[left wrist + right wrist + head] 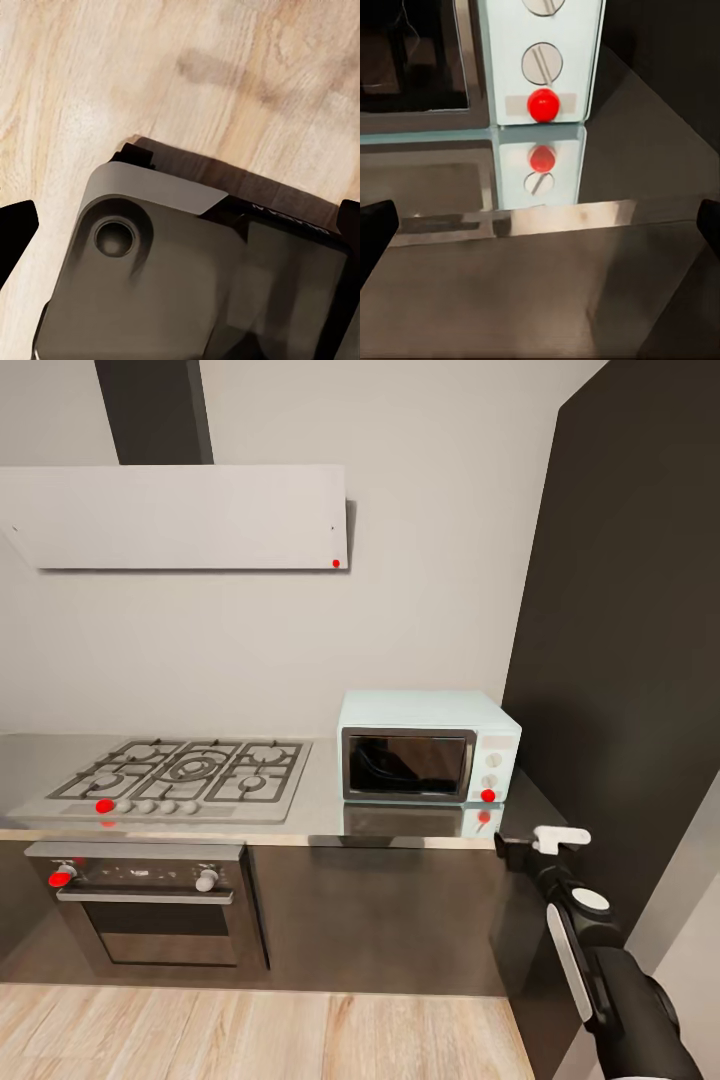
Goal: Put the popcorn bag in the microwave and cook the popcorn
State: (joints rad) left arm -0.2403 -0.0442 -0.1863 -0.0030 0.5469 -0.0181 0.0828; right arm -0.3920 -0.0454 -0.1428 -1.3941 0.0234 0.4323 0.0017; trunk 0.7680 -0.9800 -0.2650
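Robot facing the counter (320, 815), microwave (428, 747) shut, right arm raised before it.

At the left of the head view a steel gas hob (180, 775) sits in the counter above a built-in oven (150, 905) (red knob at its left end), with a white hood (180, 517) on the wall above. Right of centre, the microwave stands on the counter, dark door closed, red light (488, 795) low on its panel. At lower right the right pincer (530, 847) hovers near the counter edge, fingers apart and empty. The left pincer (180, 225) hangs over wood floor (90, 90), fingers apart. The popcorn bag cannot be located.
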